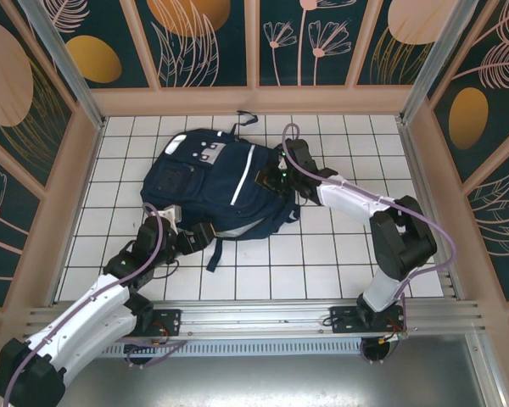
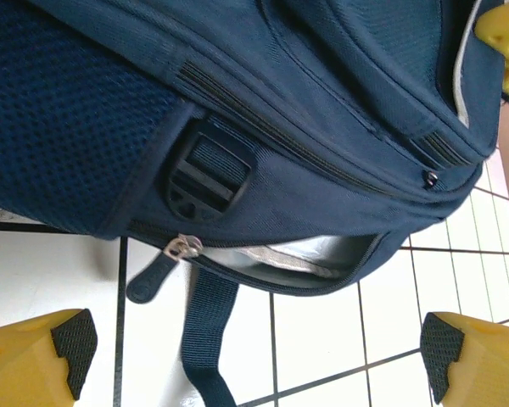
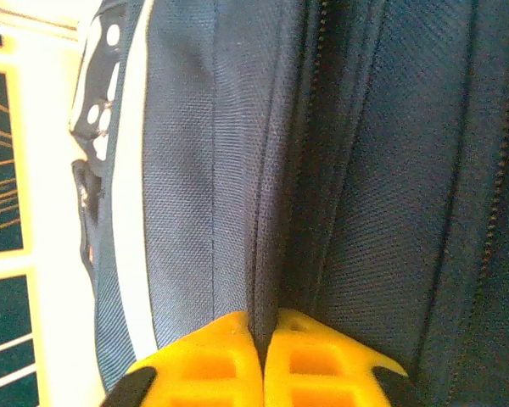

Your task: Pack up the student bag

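The student bag (image 1: 212, 182), navy with white stripes, lies flat on the white tiled table. My right gripper (image 1: 267, 180) rests on the bag's right side. In the right wrist view its yellow jaws (image 3: 263, 331) are pressed together on a ridge of the bag's navy fabric (image 3: 195, 170) beside a zipper line. My left gripper (image 1: 199, 236) stands open at the bag's near edge. Its fingertips (image 2: 72, 348) sit wide apart over the tiles, with only a dark strap between them. Just beyond them a zipped compartment (image 2: 297, 259) gapes, showing grey lining, with its zipper pull (image 2: 182, 248) at the left end.
A dark strap (image 2: 208, 331) trails from the bag onto the tiles between my left fingers. A black buckle (image 2: 208, 174) sits above the zipper. Dark patterned walls (image 1: 85, 161) fence the table on three sides. A metal rail (image 1: 263, 318) runs along the near edge.
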Robot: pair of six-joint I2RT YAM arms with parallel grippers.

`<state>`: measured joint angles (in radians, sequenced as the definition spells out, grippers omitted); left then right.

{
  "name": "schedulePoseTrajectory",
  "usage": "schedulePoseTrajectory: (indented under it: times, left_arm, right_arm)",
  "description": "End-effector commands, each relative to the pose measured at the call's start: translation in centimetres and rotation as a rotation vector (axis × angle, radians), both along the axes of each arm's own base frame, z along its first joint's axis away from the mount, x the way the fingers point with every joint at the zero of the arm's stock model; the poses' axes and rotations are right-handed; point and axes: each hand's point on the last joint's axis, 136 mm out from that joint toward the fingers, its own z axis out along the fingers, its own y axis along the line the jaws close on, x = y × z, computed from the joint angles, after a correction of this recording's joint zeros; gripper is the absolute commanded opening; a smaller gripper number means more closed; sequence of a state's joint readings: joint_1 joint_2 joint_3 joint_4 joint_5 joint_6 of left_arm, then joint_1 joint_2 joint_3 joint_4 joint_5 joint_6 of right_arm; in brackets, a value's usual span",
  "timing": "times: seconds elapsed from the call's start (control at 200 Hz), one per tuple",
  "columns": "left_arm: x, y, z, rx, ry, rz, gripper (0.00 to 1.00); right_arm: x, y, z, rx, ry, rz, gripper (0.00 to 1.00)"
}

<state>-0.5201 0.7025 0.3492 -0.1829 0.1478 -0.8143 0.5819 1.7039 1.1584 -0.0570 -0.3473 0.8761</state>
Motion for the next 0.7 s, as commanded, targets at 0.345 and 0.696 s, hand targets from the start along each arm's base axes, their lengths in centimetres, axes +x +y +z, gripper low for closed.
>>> schedulePoseTrajectory:
  times: [0.345,0.696]
  left_arm:
    - [1.1,2.2,0.4,0.045,-0.075,0.122,0.98]
    - [2.0,-0.8,1.7,-0.025,-0.251,-0.032,0.88]
  right_arm:
    - [2.3,3.0,12.1,0.244,-0.029,-0.018,0.00]
    - [3.2,3.6,16.4,0.331,0.021,-0.032,0.00]
